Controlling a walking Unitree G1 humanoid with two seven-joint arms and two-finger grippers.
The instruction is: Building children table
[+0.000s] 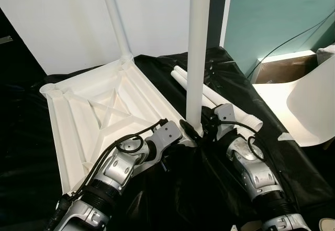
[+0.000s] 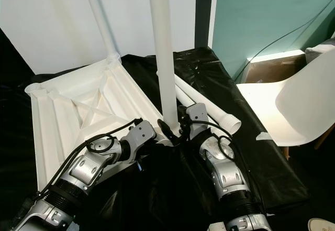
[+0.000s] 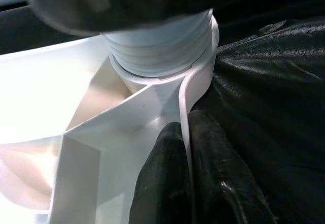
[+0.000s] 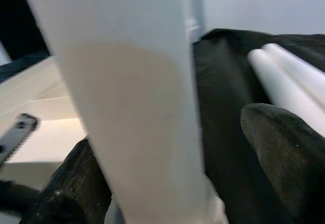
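No readable labels or writing anywhere. Upturned white tabletop (image 1: 99, 121) lay on black sheet (image 1: 220, 189). Left gripper (image 3: 189, 183) was clamped on the tabletop's thin corner rim. Right gripper (image 4: 193, 183) was open around upright leg (image 1: 198, 53) standing in the near corner socket (image 3: 162, 56). Two spare legs (image 1: 220, 97) lay just beside it.

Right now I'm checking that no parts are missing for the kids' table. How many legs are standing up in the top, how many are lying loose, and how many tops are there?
Legs standing in the tabletop: 2, the back leg and the near leg
Loose legs lying on the black cloth: 2
Tabletop, upside down: 1
Total: 5 parts
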